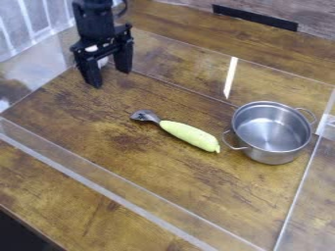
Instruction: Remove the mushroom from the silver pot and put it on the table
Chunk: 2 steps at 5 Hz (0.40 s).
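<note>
The silver pot [272, 131] stands at the right of the table [144, 167], and its inside looks bare and shiny. My gripper [104, 71] hangs at the far left, pointing straight down, low over the wood. Its black fingers [86, 75] stand apart, so it is open. The mushroom is mostly hidden in this view, since the gripper's body and fingers cover most of the spot beneath them. I cannot tell whether the fingers touch anything.
A yellow oblong piece with a grey end [183, 131] lies mid-table, left of the pot. Clear acrylic walls [78, 172] edge the table at the front and right. A white rack [26, 25] stands beyond the far left corner.
</note>
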Each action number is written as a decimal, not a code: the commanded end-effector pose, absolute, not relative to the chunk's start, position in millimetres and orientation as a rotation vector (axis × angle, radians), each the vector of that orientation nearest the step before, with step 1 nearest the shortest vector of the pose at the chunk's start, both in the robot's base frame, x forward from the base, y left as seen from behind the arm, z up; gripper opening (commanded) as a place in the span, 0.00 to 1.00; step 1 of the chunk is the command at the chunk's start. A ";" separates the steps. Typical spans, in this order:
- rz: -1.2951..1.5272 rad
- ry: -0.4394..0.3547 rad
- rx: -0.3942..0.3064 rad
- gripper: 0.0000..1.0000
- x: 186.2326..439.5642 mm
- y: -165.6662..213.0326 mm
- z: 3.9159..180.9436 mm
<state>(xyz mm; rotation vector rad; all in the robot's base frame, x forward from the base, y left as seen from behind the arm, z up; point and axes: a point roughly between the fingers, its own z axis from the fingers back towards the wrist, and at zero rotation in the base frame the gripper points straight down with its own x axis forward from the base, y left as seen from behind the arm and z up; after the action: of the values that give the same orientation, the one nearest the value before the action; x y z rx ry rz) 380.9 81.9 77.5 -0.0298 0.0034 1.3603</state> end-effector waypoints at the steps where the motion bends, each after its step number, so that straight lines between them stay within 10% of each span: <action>1: 1.295 -0.074 -0.080 1.00 396.8 68.3 110.0; 2: 1.338 -0.081 -0.076 1.00 402.6 73.8 117.3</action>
<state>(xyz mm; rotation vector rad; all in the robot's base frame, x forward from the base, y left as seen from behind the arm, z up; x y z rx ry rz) 397.3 69.8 94.4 -0.0494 -0.0155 1.3357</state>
